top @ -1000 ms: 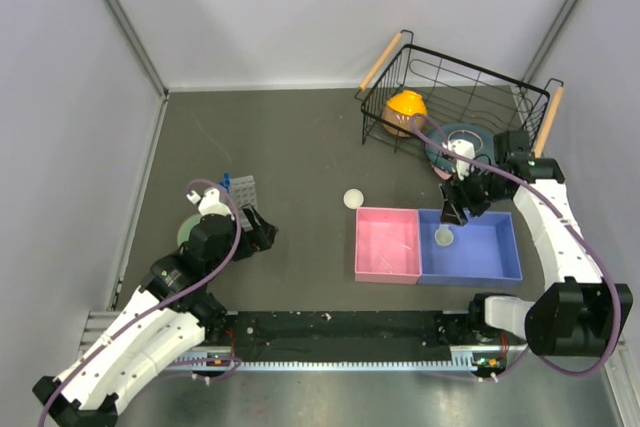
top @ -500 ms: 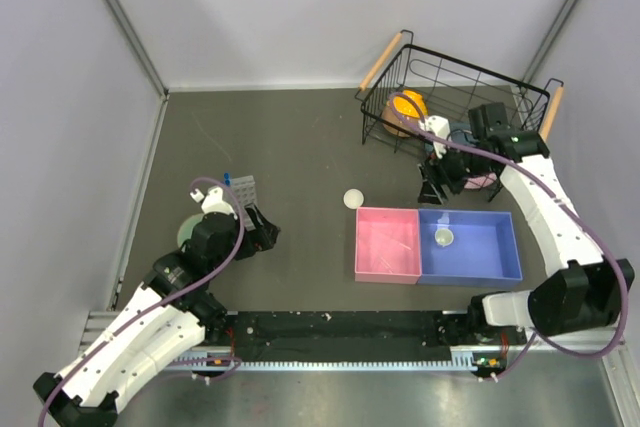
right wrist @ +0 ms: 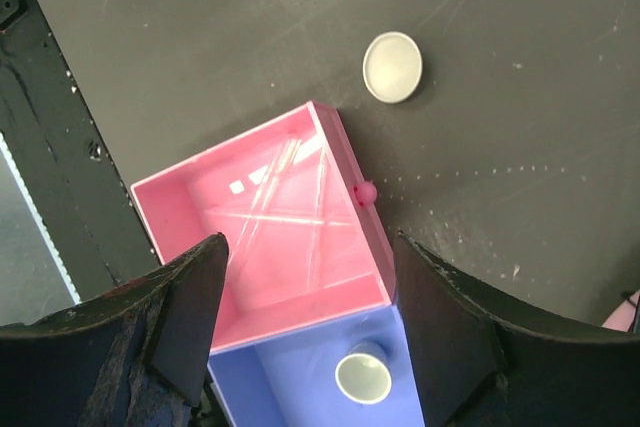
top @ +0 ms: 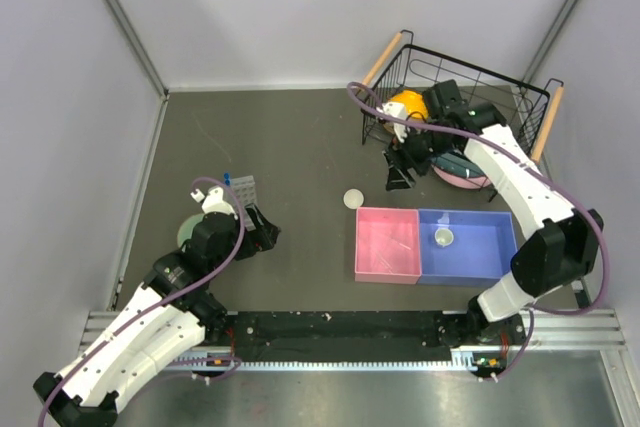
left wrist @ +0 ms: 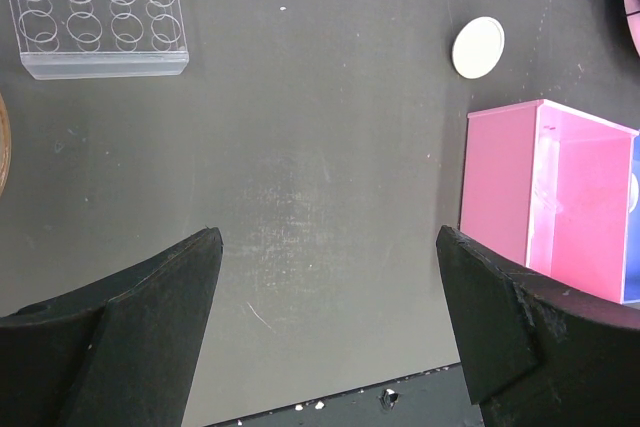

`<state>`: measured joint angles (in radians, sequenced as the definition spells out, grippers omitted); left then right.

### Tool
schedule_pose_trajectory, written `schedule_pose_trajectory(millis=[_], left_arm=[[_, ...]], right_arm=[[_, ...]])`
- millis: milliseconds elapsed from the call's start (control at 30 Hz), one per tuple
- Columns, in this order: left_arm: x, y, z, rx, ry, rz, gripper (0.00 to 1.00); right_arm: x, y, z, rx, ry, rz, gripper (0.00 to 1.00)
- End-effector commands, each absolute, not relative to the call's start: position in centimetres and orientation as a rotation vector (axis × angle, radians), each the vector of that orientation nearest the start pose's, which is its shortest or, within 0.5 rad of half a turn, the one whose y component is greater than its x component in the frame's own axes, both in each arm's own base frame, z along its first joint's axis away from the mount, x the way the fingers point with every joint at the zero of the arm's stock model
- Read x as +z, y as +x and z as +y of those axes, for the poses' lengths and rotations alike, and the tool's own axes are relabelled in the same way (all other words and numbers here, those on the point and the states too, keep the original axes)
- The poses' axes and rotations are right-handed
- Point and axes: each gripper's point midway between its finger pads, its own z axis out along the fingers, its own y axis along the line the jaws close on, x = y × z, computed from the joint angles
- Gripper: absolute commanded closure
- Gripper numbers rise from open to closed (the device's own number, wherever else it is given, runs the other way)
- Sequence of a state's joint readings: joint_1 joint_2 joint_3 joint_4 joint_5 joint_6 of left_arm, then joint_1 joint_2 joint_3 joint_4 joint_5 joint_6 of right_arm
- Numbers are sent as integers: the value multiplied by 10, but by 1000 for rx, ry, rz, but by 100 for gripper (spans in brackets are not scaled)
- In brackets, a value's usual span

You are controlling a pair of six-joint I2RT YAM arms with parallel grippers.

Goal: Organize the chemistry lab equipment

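Observation:
One white dish [top: 353, 198] lies on the dark table, also in the left wrist view [left wrist: 477, 47] and the right wrist view [right wrist: 392, 67]. A second dish [top: 444, 237] sits in the blue bin [top: 495, 257], also seen by the right wrist [right wrist: 363, 377]. Thin clear pipettes [right wrist: 290, 207] lie in the pink bin [top: 388, 269]. The clear tube rack [top: 241, 191] stands at the left [left wrist: 95, 12], with a blue-capped tube [top: 227, 179] at its far corner. My right gripper [top: 398, 175] [right wrist: 308, 257] is open and empty, above the table right of the loose dish. My left gripper [top: 262, 234] [left wrist: 328, 247] is open and empty, right of the rack.
A black wire basket [top: 470, 75] at the back right holds an orange bowl [top: 405, 107] and teal and pink plates [top: 462, 169]. A pale green bowl [top: 186, 232] sits beside the left arm. The pink bin [left wrist: 545, 197] and blue bin adjoin near the front.
My right gripper has moved from above the blue bin up and to the left, ending in front of the basket near the loose dish. The left arm has not moved.

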<state>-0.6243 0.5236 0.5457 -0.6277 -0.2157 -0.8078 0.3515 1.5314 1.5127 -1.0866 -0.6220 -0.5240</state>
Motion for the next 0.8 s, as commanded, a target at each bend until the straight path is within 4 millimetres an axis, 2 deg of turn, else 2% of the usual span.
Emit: schedule_pose_trajectory(millis=[0,367,767], left_arm=[[153,193,-128,-612,-318,2152,7],[150,192,-127,-607,-314,2153,6],[147,191,-131,-637,-313,2145,1]], right_arm=[[227,287,217,769,-1291,2140,32],[221,293,253,811,-1371,2127,32],[209,305,272,836,-1397,2143,32]])
